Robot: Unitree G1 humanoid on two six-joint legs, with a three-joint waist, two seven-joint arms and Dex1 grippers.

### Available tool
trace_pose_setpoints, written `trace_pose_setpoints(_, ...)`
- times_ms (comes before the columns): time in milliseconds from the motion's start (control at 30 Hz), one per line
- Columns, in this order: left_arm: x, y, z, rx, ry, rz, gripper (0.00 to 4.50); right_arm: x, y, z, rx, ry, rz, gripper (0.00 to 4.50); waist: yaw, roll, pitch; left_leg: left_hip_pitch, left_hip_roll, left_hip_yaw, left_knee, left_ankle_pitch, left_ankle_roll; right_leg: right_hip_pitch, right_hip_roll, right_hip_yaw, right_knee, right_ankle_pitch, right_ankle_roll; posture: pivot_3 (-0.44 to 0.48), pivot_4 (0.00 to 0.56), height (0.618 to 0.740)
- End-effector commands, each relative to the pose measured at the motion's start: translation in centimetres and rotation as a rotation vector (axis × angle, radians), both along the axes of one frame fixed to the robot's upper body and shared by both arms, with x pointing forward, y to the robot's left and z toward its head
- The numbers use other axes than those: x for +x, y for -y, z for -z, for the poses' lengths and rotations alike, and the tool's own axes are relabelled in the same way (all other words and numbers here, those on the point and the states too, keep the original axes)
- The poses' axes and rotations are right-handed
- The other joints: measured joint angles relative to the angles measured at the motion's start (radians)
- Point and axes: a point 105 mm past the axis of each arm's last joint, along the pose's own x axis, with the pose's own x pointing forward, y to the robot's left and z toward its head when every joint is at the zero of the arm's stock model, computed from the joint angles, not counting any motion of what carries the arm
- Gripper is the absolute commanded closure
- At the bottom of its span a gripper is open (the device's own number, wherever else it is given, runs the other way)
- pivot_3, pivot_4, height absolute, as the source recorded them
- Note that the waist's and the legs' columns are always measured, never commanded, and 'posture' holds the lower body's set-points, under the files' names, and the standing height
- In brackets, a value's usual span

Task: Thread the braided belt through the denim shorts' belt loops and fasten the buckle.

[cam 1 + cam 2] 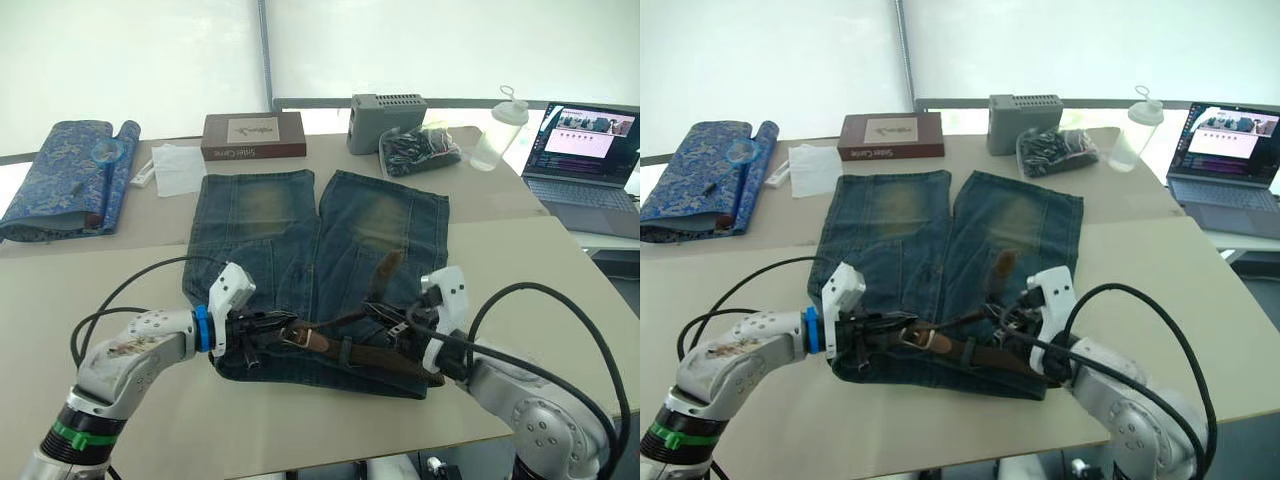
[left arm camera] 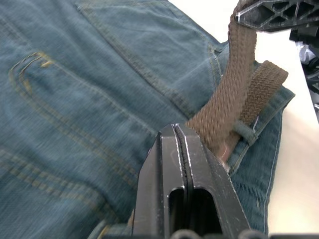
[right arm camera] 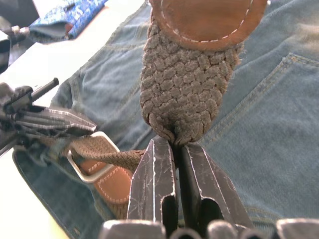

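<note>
Both arms reached in low from the near edge, forearms angled toward each other. The left gripper (image 1: pixel 262 328) pointed right, its two black fingers (image 2: pixel 179 169) pressed flat together with no gap between them. The right gripper (image 1: pixel 398 322) pointed left and slightly far, its fingers (image 3: pixel 154 184) pinched close on the woven tip of the braided belt (image 3: pixel 187 94), which stood up between them. The two grippers faced each other, near but apart, each wrist trailing a looping black cable.

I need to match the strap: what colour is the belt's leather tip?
Tan-brown with pale stitching; the leather tip of the braided belt shows best in the right wrist view.
</note>
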Motion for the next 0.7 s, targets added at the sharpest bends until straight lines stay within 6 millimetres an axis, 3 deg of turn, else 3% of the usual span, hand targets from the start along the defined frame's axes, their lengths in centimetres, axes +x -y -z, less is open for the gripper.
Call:
trace_pose_setpoints(33, -0.7, 0.6, 0.5, 0.032, 0.025, 0.046, 4.46, 0.0, 0.2, -0.9, -0.016, 0.097, 0.024, 4.50, 0.000, 0.000, 0.000, 0.000, 0.000, 0.000, 0.000, 0.000, 0.000, 0.000, 0.001, 0.000, 0.000, 0.000, 0.000, 0.000, 0.150, 0.740)
trace_pose_setpoints(167, -0.8, 0.3, 3.7, 0.106, -0.034, 0.029, 4.46, 0.3, 1.0, 0.3, -0.138, 0.128, 0.053, 4.50, 0.000, 0.000, 0.000, 0.001, 0.000, 0.001, 0.000, 0.000, 0.000, 0.001, 0.000, 0.001, 0.001, 0.000, 0.000, 0.000, 0.150, 0.740)
trace_pose_setpoints(267, -0.7, -0.9, 7.2, 0.204, -0.069, -0.023, 4.46, 0.4, 1.5, 1.1, -0.171, 0.133, 0.083, 4.50, 0.008, 0.001, -0.001, 0.002, -0.001, 0.001, 0.001, 0.000, 0.001, 0.002, -0.001, 0.001, 0.000, -0.001, 0.001, 0.000, 0.150, 0.740)
trace_pose_setpoints(433, -0.3, -1.7, 10.2, 0.267, -0.078, -0.092, 4.46, 1.1, 2.9, 2.6, -0.298, 0.147, 0.145, 4.50, 0.023, 0.007, -0.006, 0.013, 0.000, 0.002, 0.001, -0.001, 0.002, 0.013, -0.002, 0.001, -0.001, -0.007, 0.003, 0.000, 0.150, 0.740)
trace_pose_setpoints(533, -0.1, -1.4, 9.2, 0.180, -0.072, -0.118, 4.46, 1.1, 3.3, 3.4, -0.360, 0.159, 0.160, 4.50, 0.025, 0.009, -0.009, 0.018, 0.002, 0.001, 0.001, -0.001, 0.002, 0.018, -0.003, 0.000, -0.001, -0.011, 0.004, 0.000, 0.150, 0.740)
trace_pose_setpoints(700, 3.4, -4.1, 1.4, -0.365, -0.224, -0.338, 4.46, 0.7, 2.8, 3.0, -0.277, 0.175, 0.162, 4.50, 0.023, 0.007, -0.008, 0.015, 0.004, 0.001, 0.001, 0.004, 0.004, 0.016, -0.004, 0.000, 0.001, -0.008, 0.009, 0.000, 0.150, 0.740)
